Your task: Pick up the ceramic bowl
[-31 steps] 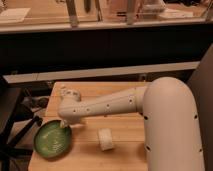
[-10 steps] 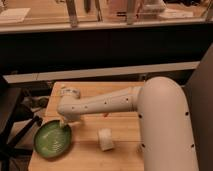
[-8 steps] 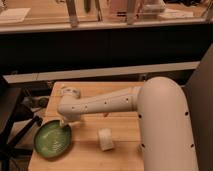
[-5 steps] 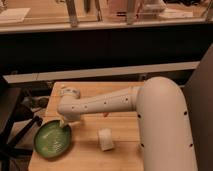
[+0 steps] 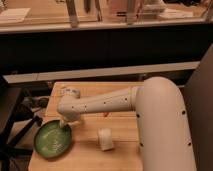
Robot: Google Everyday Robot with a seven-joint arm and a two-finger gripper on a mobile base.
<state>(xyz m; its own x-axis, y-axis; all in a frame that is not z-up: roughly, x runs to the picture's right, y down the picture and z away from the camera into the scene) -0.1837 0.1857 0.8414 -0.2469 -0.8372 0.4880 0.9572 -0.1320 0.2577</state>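
The ceramic bowl (image 5: 51, 139) is a wide, shallow green bowl with a darker rim, resting at the front left of the wooden table (image 5: 120, 150). My white arm reaches across the table from the right, and my gripper (image 5: 64, 123) hangs down at the bowl's far right rim. It looks to be touching or just above the rim; I cannot tell which. The bowl still sits on the table.
A small white cup (image 5: 105, 139) stands on the table right of the bowl, near the front. A small orange item (image 5: 105, 114) lies just in front of the arm. A dark chair (image 5: 12, 125) stands left of the table. A counter with a dark front runs along the back.
The arm shifted slightly toward the bowl since the earliest frame. Over the last second nothing has visibly moved.
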